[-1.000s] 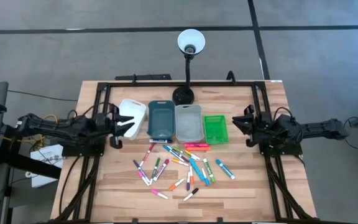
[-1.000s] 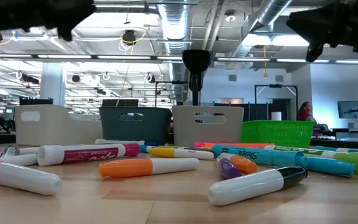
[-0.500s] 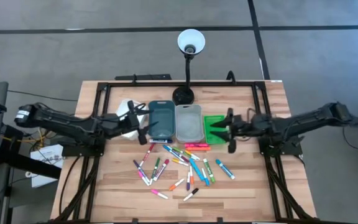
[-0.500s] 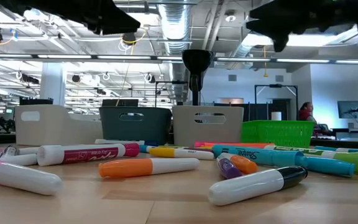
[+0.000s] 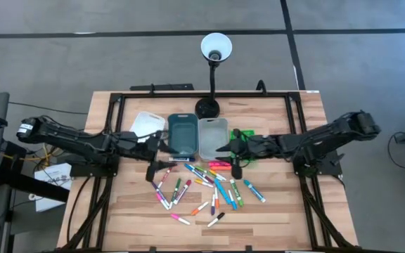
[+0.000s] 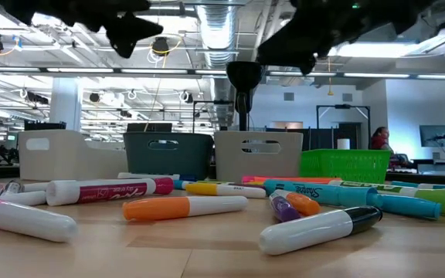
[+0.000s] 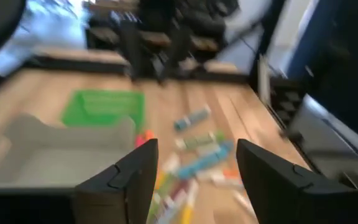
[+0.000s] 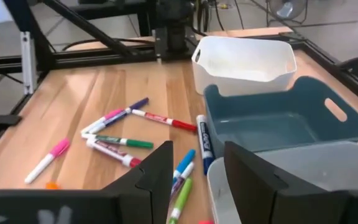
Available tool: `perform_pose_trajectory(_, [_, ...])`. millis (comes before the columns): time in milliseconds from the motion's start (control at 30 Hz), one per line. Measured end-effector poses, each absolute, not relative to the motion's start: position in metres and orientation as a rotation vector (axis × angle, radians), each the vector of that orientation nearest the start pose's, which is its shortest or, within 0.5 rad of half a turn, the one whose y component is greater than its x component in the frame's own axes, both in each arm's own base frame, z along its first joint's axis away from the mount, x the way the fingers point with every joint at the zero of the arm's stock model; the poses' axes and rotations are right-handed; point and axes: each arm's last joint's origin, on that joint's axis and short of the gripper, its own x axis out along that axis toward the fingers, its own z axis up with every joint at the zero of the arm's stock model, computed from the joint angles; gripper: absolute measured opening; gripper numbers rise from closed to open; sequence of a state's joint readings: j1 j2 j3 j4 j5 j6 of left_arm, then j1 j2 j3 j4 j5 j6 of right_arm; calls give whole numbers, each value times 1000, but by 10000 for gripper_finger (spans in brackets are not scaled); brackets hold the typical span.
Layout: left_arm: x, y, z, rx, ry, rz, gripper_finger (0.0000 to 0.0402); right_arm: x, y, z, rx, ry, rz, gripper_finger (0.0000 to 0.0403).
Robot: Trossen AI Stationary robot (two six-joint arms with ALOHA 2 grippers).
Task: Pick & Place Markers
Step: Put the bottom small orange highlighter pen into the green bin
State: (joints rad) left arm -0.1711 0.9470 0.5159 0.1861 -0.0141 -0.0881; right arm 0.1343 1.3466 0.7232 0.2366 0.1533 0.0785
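Since the frame before, I saw both arms reach inward over the table. My left gripper (image 5: 153, 156) hung partly open and empty by the blue tray (image 5: 182, 135); my right gripper (image 5: 233, 156) stood parted, empty, before the green tray (image 5: 246, 136). The markers (image 5: 204, 188) lay scattered below the 4 trays, untouched
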Motion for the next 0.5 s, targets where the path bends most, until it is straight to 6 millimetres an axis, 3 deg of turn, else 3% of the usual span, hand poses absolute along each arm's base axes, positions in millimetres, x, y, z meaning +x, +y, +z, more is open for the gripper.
perform_pose_trajectory(267, [193, -40, 220, -52, 545, -319, 207, 315, 52, 223, 44, 417, 162, 128])
perform_pose_trajectory(500, [189, -47, 211, 14, 568, -354, 206, 353, 82, 191, -117, 493, 293, 129])
